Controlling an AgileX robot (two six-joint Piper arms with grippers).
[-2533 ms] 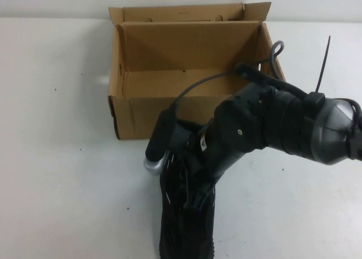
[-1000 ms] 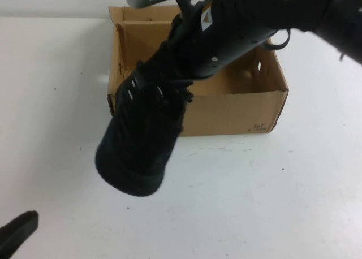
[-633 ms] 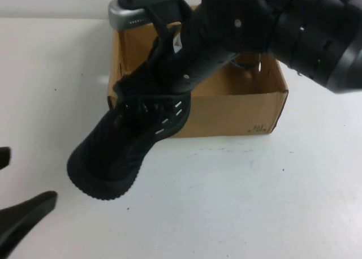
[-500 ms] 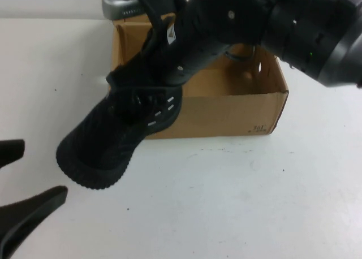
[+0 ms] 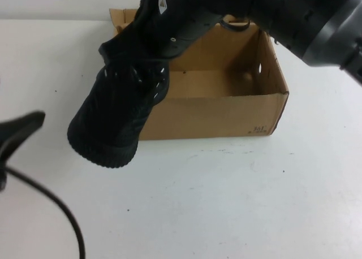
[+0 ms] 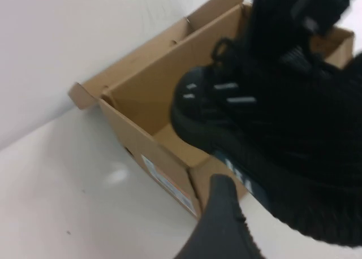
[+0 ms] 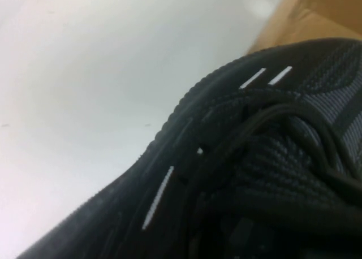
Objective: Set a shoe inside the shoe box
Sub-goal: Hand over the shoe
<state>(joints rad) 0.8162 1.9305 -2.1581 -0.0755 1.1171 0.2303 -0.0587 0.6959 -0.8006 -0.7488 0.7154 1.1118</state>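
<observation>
We see shoe (image 5: 116, 115) held in air over box's (image 5: 226, 112) near left corner, toe tilted down toward near left, heel end hidden by right gripper (image 5: 169, 21), which is clenched on it; fingertips lost behind shoe. Box open on table (image 5: 226, 202), left wall partly hidden. Left gripper (image 5: 14, 137) at left edge, mostly cut off; only one finger (image 6: 223, 225) clear; it is open.

Robot test bench, bare white tabletop (image 5: 237, 202), plain white wall (image 6: 68, 38) behind
</observation>
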